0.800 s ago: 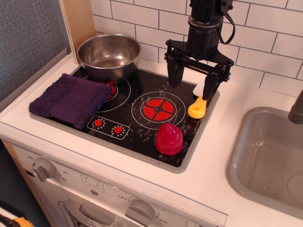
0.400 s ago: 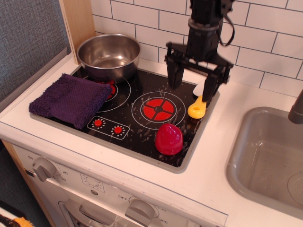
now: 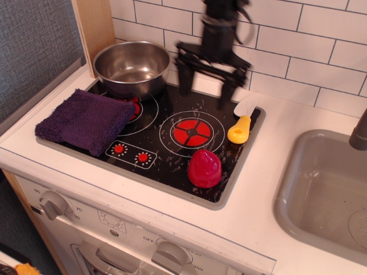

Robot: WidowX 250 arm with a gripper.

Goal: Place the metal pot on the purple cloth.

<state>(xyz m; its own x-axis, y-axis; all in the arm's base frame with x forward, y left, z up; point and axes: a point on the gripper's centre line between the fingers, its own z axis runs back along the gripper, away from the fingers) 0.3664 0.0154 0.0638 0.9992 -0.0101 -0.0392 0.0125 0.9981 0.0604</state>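
Shiny round steel pot (image 3: 132, 67) sits on the back-left burner, just behind the fuzzy dark purple cloth (image 3: 85, 121). I see my black gripper (image 3: 205, 87) spread wide, empty, hovering to the pot's right.

Round, shiny metal pot (image 3: 132, 67) of stainless steel, bowl-shaped, no handles, rolled rim; upright and empty on the back-left burner of the black stovetop, close to the wooden panel and tiled wall. Just in front of it and slightly to the left, dark purple cloth (image 3: 85, 120): fuzzy, folded into a rough square, lying flat over the stovetop's front-left edge, partly on the white counter. Pot and cloth near each other; whether they touch cannot be told.
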